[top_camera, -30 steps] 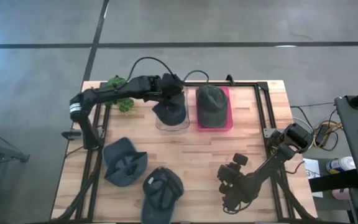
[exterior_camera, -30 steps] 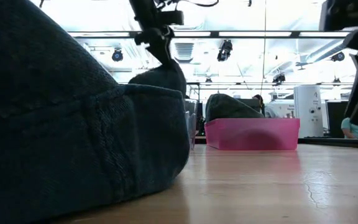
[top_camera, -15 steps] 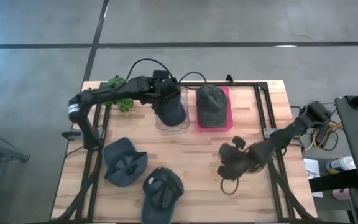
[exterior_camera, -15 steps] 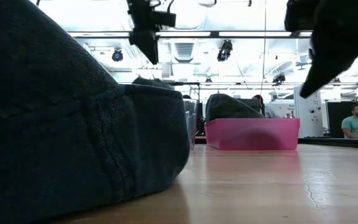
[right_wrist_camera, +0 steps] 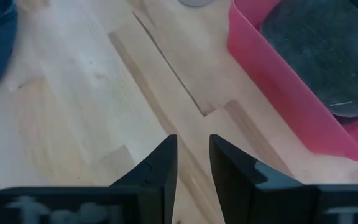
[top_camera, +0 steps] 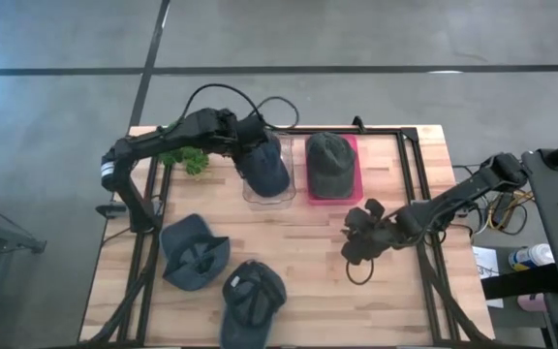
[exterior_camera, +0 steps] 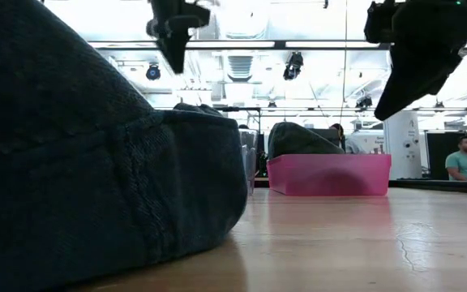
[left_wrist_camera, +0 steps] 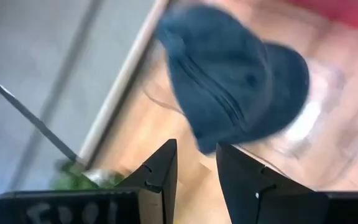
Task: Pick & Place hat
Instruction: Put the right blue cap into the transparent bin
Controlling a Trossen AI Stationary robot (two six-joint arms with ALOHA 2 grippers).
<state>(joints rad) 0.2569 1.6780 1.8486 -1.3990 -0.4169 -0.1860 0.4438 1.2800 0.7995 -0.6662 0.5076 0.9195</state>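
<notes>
Left gripper, jaws now parted and empty, has let go of our dark blue denim cap, which rests in the clear plastic tray, so we judge this placement done.

– What sort of place is this?

– A robotics lab or test hall, by the look of it. A butcher-block worktop stands on a bare grey concrete floor crossed by dark lines, with a black metal frame bolted along the worktop's edges and loose cables looping over it.

– Anything beyond the worktop?

– In the low view, a big open hall: long strips of ceiling lights, dark fixtures hanging from an exposed ceiling, and a white machine cabinet. A person sits far off at the right.

– And beside the worktop?

– More equipment and wires at the right edge of the high view.
</notes>
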